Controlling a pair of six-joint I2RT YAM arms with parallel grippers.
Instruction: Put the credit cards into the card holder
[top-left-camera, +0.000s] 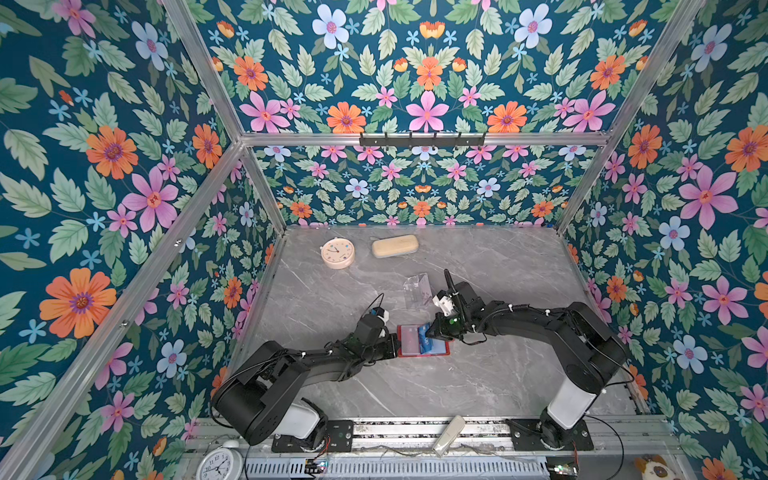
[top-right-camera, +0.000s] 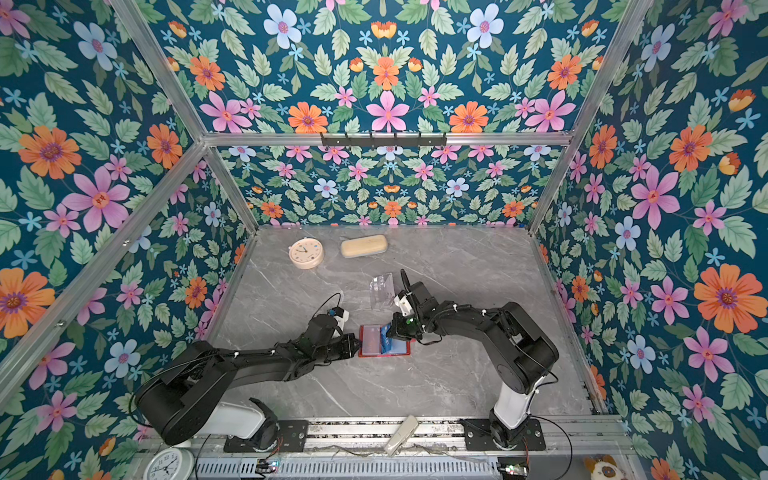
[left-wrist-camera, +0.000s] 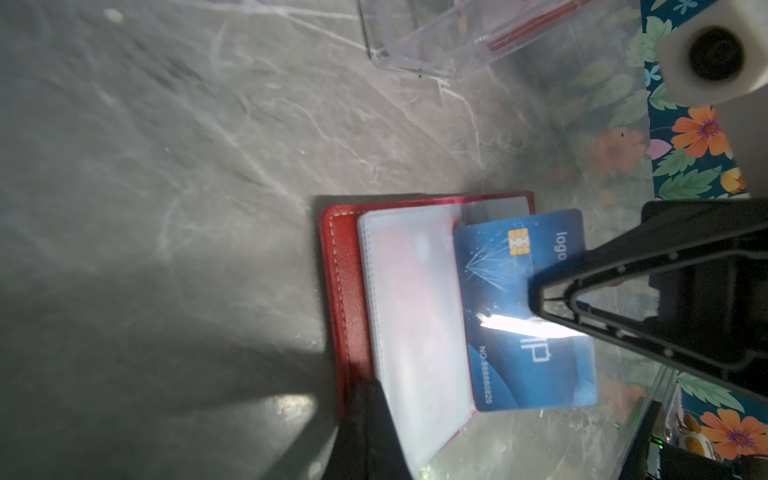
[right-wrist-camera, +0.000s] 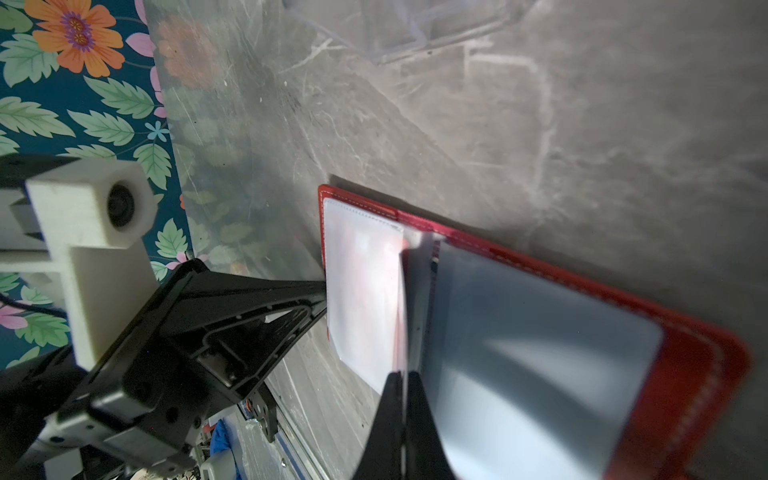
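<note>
Twin high views downward — wrist cameras close on card holder (left-wrist-camera: 345, 291)

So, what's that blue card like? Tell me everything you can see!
The blue card is thin, shiny plastic with rounded corners. Its face shows a gold chip, the white words "logo" and "VIP", a line of numbers and pale starburst lines. The right gripper pinches one long edge, jaws shut, holding it over the open red card holder. Its other long edge meets a clear pocket; whether it has slipped inside I cannot tell. Light glares off its middle.
</note>
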